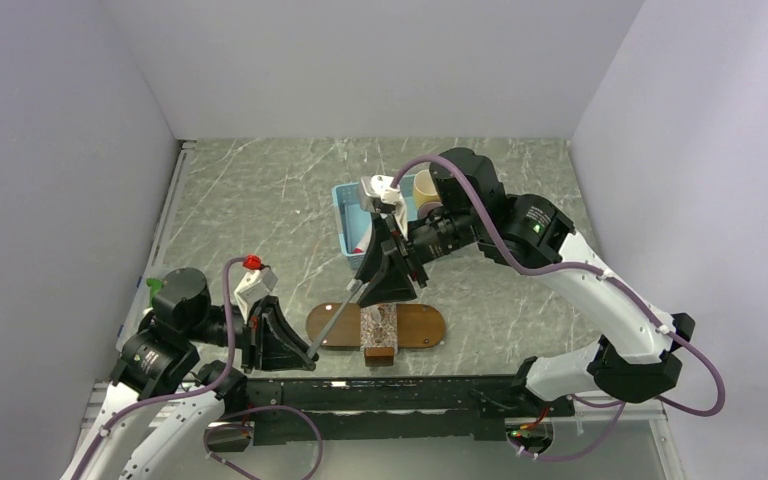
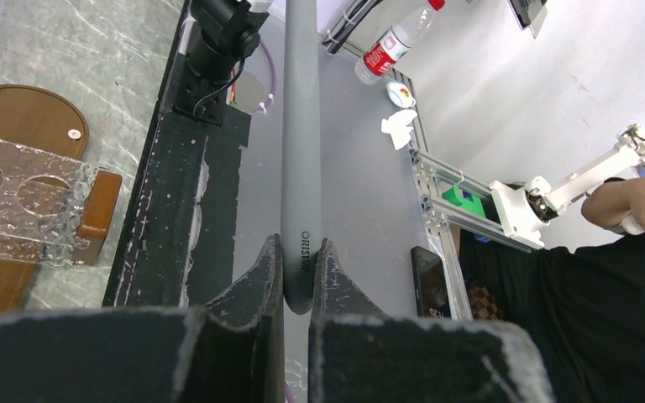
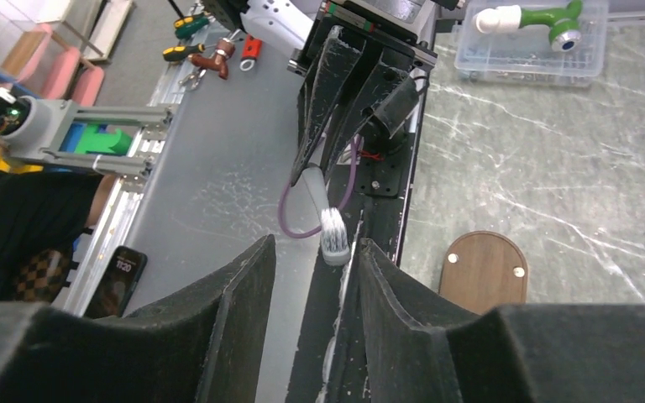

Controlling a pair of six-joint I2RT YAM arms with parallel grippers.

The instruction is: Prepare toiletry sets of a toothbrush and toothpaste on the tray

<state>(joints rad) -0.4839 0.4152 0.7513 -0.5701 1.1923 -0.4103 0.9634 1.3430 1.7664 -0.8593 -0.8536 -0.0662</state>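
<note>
1. The left gripper (image 1: 300, 353) is held high near the front edge of the table, its jaws pinching the butt end of a grey toothbrush (image 1: 335, 320).
2. In the left wrist view the two fingers (image 2: 262, 277) press on either side of the handle (image 2: 301, 126), just where small lettering is printed on it.
3. The toothbrush slants up and away from the left gripper, over the left end of the tray (image 1: 425, 325), towards the right gripper (image 1: 385, 290).
4. The right arm reaches in from the far right and points its gripper down and back towards the front of the table.
5. Its jaws are spread. The right wrist view shows the white-bristled head of the toothbrush (image 3: 333, 237) in the gap between the fingertips, nearer one finger than the other. I can't tell whether it touches that finger.
6. The tray lies lengthways near the front of the table, between the two arms; one rounded end shows in the right wrist view (image 3: 483, 269).
7. A clear, bumpy plastic holder (image 2: 17, 201) with round holes lies across the middle of the tray (image 2: 25, 113), on a small wooden block.
8. Behind the tray, further from the arms, stands a light-blue basket (image 1: 345, 215), partly hidden by the right gripper.
9. A black phone (image 3: 122, 273) lies on the grey bench beyond the table's front edge.
</note>
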